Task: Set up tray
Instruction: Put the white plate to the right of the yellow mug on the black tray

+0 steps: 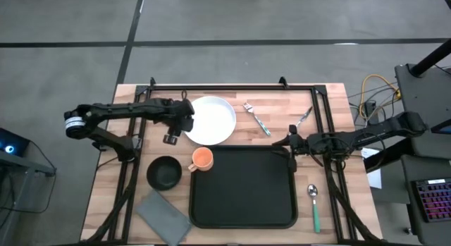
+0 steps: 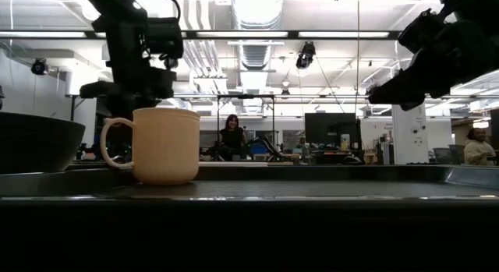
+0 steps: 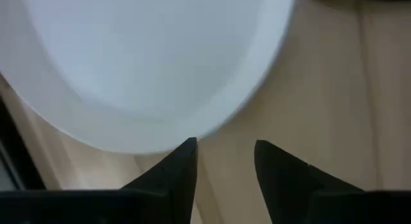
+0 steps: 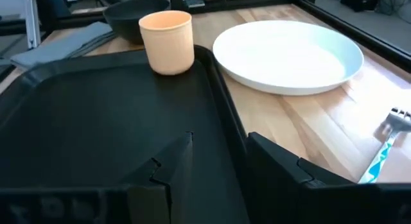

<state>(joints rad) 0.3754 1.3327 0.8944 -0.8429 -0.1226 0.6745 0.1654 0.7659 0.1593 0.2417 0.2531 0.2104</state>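
Black plastic tray [image 1: 243, 186] is sitting in the lower middle of the high view, on the butcher-block table [image 1: 328, 225], long side running left to right, and it's bare except for the peach mug [image 1: 201, 159] standing upright in its upper left corner, handle poking out toward the left. In the low view that mug [image 2: 155, 145] is filling the left part of the frame. Just above the tray's upper left, the white plate [image 1: 210, 120] is lying on the wood, right up by the tray rim. The left gripper [image 1: 171, 137] is hovering at the plate's left edge; the left wrist view is showing its two dark fingers [image 3: 176, 169] parted with bare wood between them, one tip right at the plate's rim [image 3: 148, 70], nothing pinched. The right gripper [image 1: 283, 144] is reaching in from the right and sitting at the tray's upper right corner; its wrist view is showing the fingers [image 4: 173, 166] spread either side of the tray's raised rim [image 4: 221, 102], though whether they're actually touching it can't be told. Left of the tray, the round black bowl [image 1: 164, 173] is resting beside the mug, with the grey folded cloth [image 1: 163, 216] below it at lower left. A fork [image 1: 257, 118] is lying right of the plate, and a green-handled spoon [image 1: 314, 206] right of the tray.
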